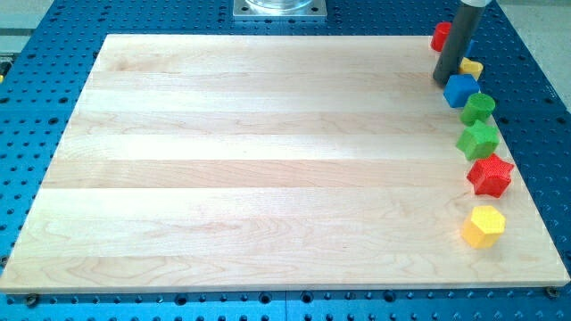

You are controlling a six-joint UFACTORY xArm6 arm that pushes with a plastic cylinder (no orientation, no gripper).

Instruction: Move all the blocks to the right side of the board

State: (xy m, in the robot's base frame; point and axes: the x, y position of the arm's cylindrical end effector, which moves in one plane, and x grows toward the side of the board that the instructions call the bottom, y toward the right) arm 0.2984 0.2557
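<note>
My tip point(443, 80) is at the view's top right, just left of the blue block point(461, 90) and touching or nearly touching it. A red block point(440, 37) sits behind the rod at the board's top right corner, partly hidden. A small yellow block point(471, 67) lies right of the rod, above the blue block. Below them, down the right edge, are a green cylinder-like block point(478, 108), a green star-shaped block point(479, 140), a red star-shaped block point(491, 176) and a yellow hexagonal block point(484, 226).
The wooden board point(268, 160) lies on a blue perforated table point(27, 107). A metal base plate point(279, 9) sits at the view's top centre. All blocks stand in a column along the board's right edge.
</note>
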